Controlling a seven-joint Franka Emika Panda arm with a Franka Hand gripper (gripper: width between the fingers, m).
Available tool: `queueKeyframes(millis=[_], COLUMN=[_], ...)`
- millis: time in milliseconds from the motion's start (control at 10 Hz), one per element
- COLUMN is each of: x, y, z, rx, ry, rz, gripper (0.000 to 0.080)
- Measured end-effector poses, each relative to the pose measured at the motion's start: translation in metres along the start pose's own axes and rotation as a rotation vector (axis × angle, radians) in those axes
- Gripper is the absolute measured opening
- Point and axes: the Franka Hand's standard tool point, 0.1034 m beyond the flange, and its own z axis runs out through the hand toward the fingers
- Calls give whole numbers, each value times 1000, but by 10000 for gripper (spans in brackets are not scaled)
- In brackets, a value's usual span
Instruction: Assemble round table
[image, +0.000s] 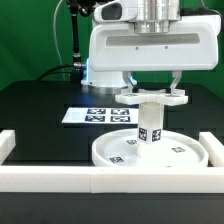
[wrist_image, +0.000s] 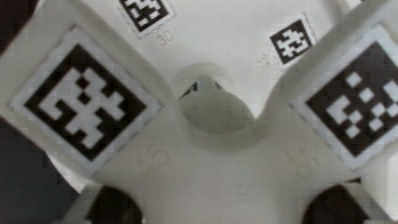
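The large rimmed round disc (image: 150, 152) lies flat near the front rail. The short cylindrical post (image: 150, 126) stands upright at its centre and shows black-and-white tags. The flat cross-shaped piece (image: 150, 98) sits level on top of the post. My gripper (image: 151, 90) reaches straight down and is shut on the cross-shaped piece, one finger on each side. In the wrist view the cross-shaped piece (wrist_image: 214, 150) fills the frame with its tagged arms and round central hub. My gripper (wrist_image: 221, 208) holds it between the fingertips (wrist_image: 118, 206). The post is hidden there.
The marker board (image: 98, 115) lies flat on the black table behind the disc, toward the exterior view's left. White border rails (image: 60, 178) run along the front and both sides. A green curtain hangs behind the arm's base.
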Motion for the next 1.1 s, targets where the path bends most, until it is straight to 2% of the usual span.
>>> queueKeyframes(millis=[500, 700, 1100], x=[0, -1, -1], y=[-1, -2, -2], z=[0, 1, 2], rx=[11, 38, 62], ry=[-4, -11, -23], rz=[310, 552, 1009], gripper=[439, 439, 439])
